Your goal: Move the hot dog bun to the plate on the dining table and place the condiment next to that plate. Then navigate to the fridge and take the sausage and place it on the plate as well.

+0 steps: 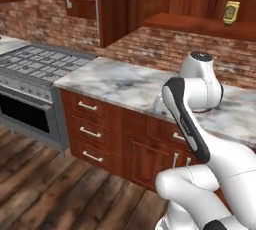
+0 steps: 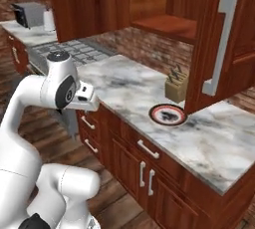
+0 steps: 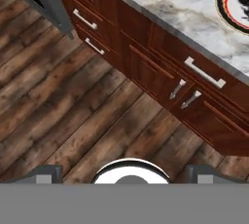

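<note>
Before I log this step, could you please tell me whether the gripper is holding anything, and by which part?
Nothing is held: the gripper is open, its dark fingertips apart over the bare wooden floor.

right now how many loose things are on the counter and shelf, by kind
plates (white plate, black rim, red ring): 1
knife blocks (knife block): 1
yellow bottles (yellow bottle on the shelf): 1
toasters (toaster): 1
white rolls or canisters (white roll or canister beside the toaster): 1
total: 5

my arm (image 2: 30,103) looks glossy white plastic; the counter (image 2: 129,81) is polished veined marble, cabinets (image 3: 160,67) reddish wood, handles (image 3: 204,72) brushed metal.
</note>
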Tool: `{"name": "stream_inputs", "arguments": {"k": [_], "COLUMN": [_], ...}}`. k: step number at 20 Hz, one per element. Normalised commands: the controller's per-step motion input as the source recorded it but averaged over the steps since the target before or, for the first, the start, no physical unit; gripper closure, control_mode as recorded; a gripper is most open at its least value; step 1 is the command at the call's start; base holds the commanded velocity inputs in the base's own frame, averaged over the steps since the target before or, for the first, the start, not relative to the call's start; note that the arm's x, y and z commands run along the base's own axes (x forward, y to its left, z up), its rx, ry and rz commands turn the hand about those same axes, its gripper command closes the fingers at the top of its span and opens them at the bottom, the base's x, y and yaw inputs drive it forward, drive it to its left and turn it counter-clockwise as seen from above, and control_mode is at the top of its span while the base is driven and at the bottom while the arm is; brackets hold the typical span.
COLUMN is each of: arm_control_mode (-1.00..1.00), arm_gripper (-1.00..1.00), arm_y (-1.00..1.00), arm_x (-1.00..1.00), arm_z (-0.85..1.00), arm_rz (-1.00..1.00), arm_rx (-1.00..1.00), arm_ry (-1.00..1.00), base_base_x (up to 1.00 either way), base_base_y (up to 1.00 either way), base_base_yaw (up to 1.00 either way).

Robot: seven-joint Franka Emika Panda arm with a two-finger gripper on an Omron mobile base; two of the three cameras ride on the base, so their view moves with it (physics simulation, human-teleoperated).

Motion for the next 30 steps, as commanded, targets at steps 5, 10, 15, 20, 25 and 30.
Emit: {"name": "stream_inputs", "arguments": {"k": [5, 10, 15, 20, 25, 30], "arm_control_mode": [1.0, 1.0, 1.0, 1.0, 1.0, 1.0], "arm_gripper": [-1.0, -1.0, -1.0, -1.0, -1.0, -1.0], "arm_y": [0.0, 0.0, 0.0, 0.0, 0.0, 0.0], "arm_x": [0.0, 0.0, 0.0, 0.0, 0.0, 0.0], "arm_z": [0.0, 0.0, 0.0, 0.0, 0.0, 0.0], "arm_rz": [0.0, 0.0, 0.0, 0.0, 0.0, 0.0], "arm_rx": [0.0, 0.0, 0.0, 0.0, 0.0, 0.0], "arm_ry": [0.0, 0.0, 0.0, 0.0, 0.0, 0.0], "base_base_x": [0.36, 0.33, 0.57, 0.72, 0.8, 0.55], "base_base_y": [0.11, 0.32, 0.62, 0.37, 0.01, 0.0], "base_base_yaw": [-0.74, -0.7, -0.51, -0.23, -0.13, -0.04]}}
